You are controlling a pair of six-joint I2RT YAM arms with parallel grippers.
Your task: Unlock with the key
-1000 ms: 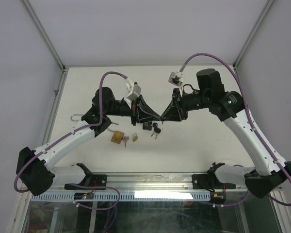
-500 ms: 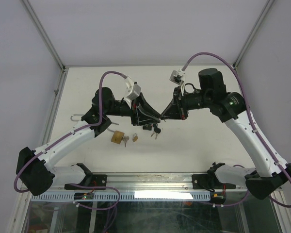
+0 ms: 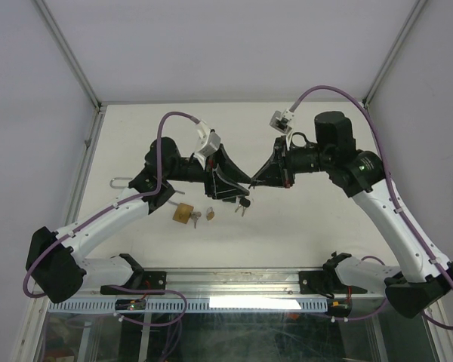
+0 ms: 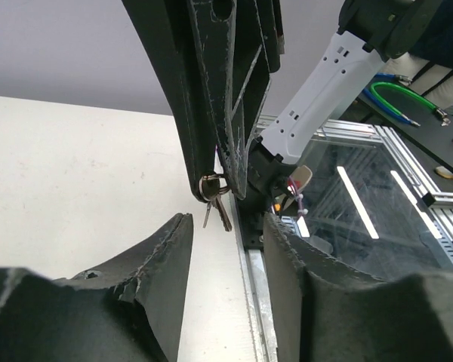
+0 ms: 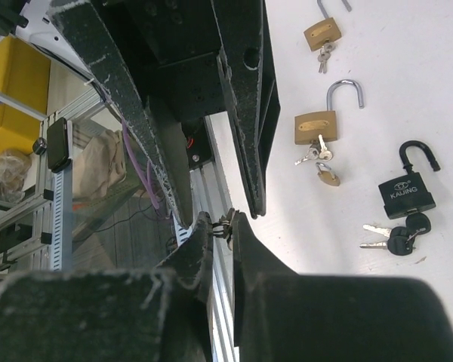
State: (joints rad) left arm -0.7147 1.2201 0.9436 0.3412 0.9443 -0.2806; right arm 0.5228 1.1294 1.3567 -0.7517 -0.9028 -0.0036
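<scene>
My right gripper (image 5: 225,220) is shut on a small bunch of keys (image 5: 227,222), held in the air above the table. The same keys (image 4: 214,197) dangle from its fingertips in the left wrist view. Just below them my left gripper (image 4: 226,226) stands open, its fingers on either side and not touching the keys. From above, the two grippers meet tip to tip, right gripper (image 3: 252,183) facing left gripper (image 3: 238,188). On the table lies a black padlock (image 5: 406,192) with its shackle up, and black-headed keys (image 5: 396,240) beside it.
A brass padlock (image 5: 315,128) with raised shackle and keys in it lies on the table, also seen as the brass padlock (image 3: 183,213) from above. A tiny brass lock (image 5: 328,176) and another small brass padlock (image 5: 322,34) lie nearby. The table's metal front rail (image 4: 251,286) runs well away from the grippers.
My left gripper has opened and let go of the keys. My right gripper has shut on them and its arm has drawn slightly to the right.
</scene>
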